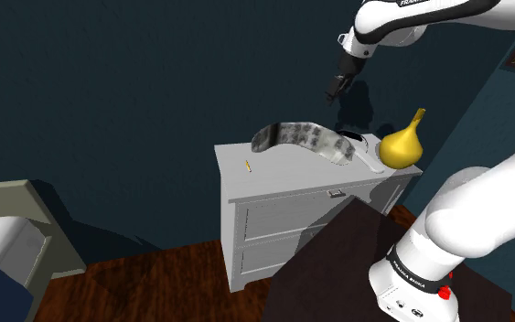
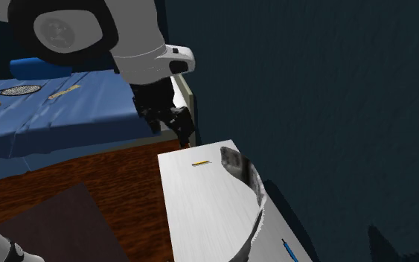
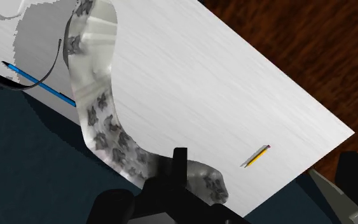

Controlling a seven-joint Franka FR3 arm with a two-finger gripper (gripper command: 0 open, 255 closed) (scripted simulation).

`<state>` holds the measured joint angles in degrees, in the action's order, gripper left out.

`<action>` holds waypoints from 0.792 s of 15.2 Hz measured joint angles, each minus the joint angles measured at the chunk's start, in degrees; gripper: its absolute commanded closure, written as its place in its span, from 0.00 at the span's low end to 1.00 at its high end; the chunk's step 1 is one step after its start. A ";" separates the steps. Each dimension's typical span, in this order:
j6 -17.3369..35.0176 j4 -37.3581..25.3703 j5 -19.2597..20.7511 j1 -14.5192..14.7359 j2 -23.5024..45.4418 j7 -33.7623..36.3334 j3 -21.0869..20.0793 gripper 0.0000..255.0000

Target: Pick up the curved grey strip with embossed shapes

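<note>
walls (image 1: 109, 91): dark teal | floor (image 1: 155, 284): dark wood | white dresser (image 1: 283, 229) | blue-covered bed (image 2: 51, 119)

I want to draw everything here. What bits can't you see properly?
- Wrist view: the thin blue pen runs behind the curved grey strip with embossed shapes, which hides one end.
- Second exterior view: the bottom edge cuts off that strip's lower end.
- Shoulder view: the small yellow pencil is too tiny for details.

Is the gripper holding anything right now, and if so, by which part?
Nothing is held. The gripper hangs in the air above the dresser, apart from the strip, which lies on its top.
</note>
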<state>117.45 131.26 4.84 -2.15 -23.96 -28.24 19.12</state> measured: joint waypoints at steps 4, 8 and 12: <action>3.97 -3.21 -3.20 0.69 8.39 -7.15 4.74 0.00; 6.12 -7.95 -8.40 1.02 17.31 -15.05 8.60 0.00; 7.54 -13.69 -15.52 -0.13 27.61 -23.82 10.97 0.00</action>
<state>124.99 117.57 -10.67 -2.28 3.64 -52.06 30.09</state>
